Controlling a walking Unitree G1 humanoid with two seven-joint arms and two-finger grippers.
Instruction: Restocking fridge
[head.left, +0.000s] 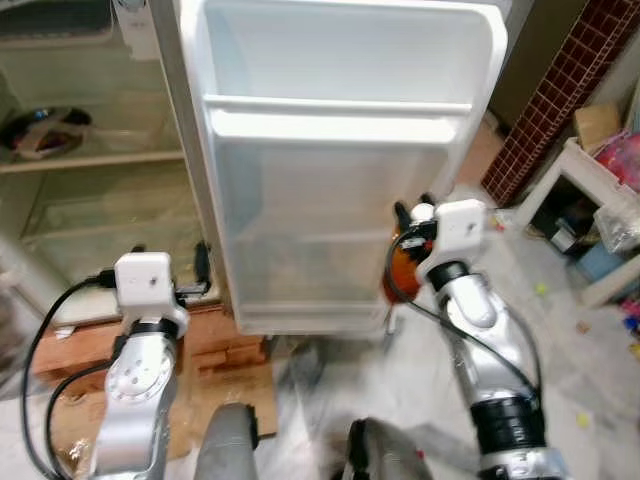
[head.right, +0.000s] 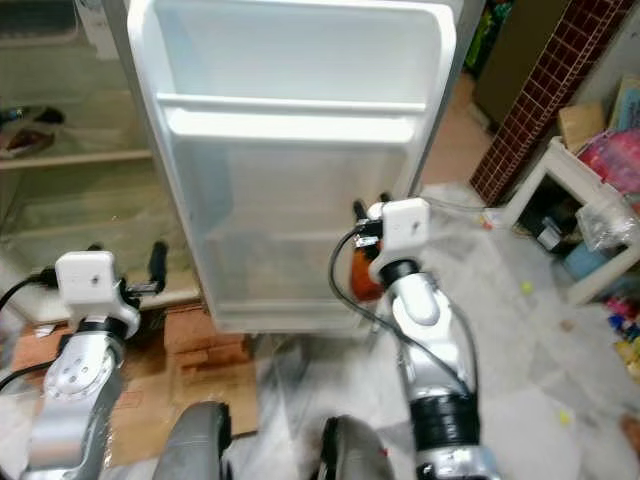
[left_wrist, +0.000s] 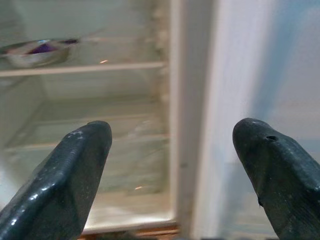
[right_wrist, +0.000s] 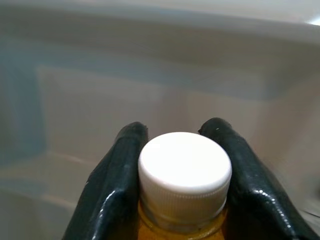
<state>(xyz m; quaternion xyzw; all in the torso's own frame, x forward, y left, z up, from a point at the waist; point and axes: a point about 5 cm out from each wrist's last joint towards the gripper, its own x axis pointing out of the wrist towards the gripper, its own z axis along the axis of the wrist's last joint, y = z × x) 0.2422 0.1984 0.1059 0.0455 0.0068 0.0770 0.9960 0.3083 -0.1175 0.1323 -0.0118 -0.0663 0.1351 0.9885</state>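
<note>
Head stereo downward; wrist cameras fridgeward.

Smooth glossy white plastic on the fridge door. Ribbed matt white plastic cap on the orange bottle. Rough, scuffed black rubbery fingers. Brushed silver metal arms.

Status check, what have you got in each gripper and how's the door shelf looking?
Right gripper shut on orange bottle, white cap up, at the fridge door. Left gripper open, empty, facing fridge shelves. Door's lower bin looks free.
</note>
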